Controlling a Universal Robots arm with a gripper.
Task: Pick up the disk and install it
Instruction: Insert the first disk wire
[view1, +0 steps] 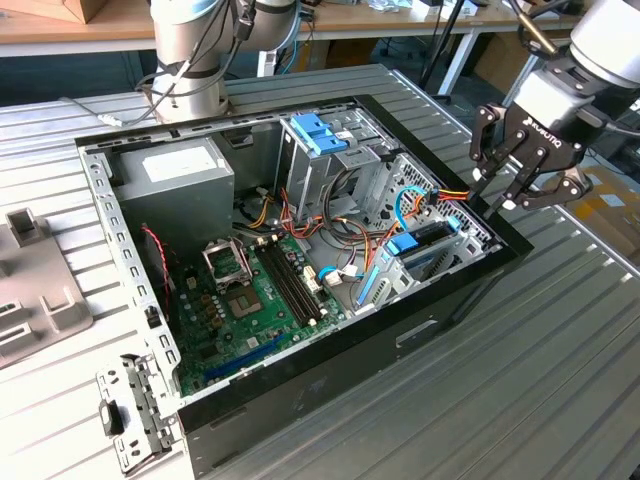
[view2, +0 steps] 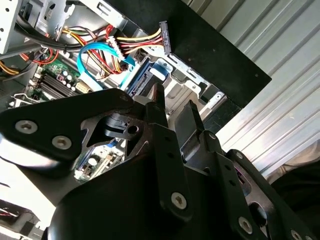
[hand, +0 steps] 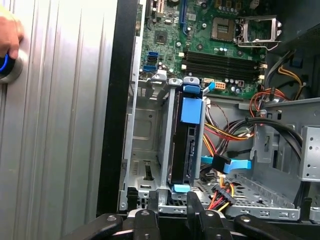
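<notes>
Gripper (view1: 495, 192) hangs over the computer case (view1: 330, 385) at the exterior view's right, jaws slightly parted, empty — the disk (hand: 184, 142) stands edge-on in its bay below; loose cables (hand: 225, 131) alongside could snag descending fingers.

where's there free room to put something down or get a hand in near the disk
Bare ribbed table runs along the case's black wall, on the exterior view's right. Inside, the empty bay between that wall and the disk is free. The disk's other side is crowded with cables.
</notes>
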